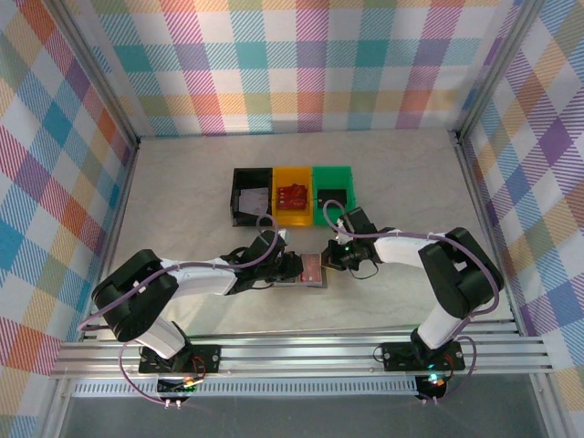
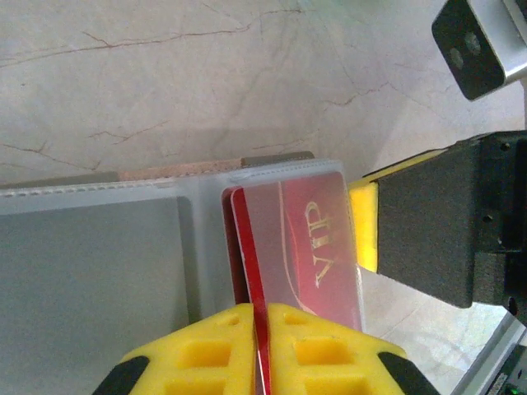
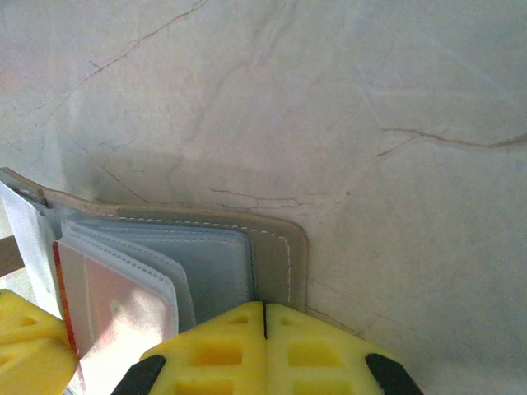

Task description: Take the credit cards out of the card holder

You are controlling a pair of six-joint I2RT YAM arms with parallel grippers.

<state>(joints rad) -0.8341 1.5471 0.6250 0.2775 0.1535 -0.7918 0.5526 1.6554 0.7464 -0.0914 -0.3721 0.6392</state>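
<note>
While left gripper (image 2: 262, 319) pinches thin red plastic card (image 2: 296, 239): pull straight along pocket.
Right gripper (image 3: 265, 319): jaws pressed together, resting on grey bifold card holder (image 3: 276, 247).

You have two arms to count: one left arm (image 1: 182, 278) and one right arm (image 1: 429, 265). That gives you two grippers, one left gripper (image 1: 290, 266) and one right gripper (image 1: 336, 255).

You have three bins in a row: one black bin (image 1: 234, 196), one yellow bin (image 1: 294, 171) and one green bin (image 1: 333, 170). As far as you can tell from above, each bin has one item in it: one grey item (image 1: 255, 196), one red item (image 1: 293, 194) and one dark item (image 1: 331, 193). That makes three.

You have one holder (image 1: 312, 270). One red card (image 2: 296, 239) shows in it. Its clear sleeves (image 3: 206, 263) are several, but they overlap too much for you to get an exact count.
</note>
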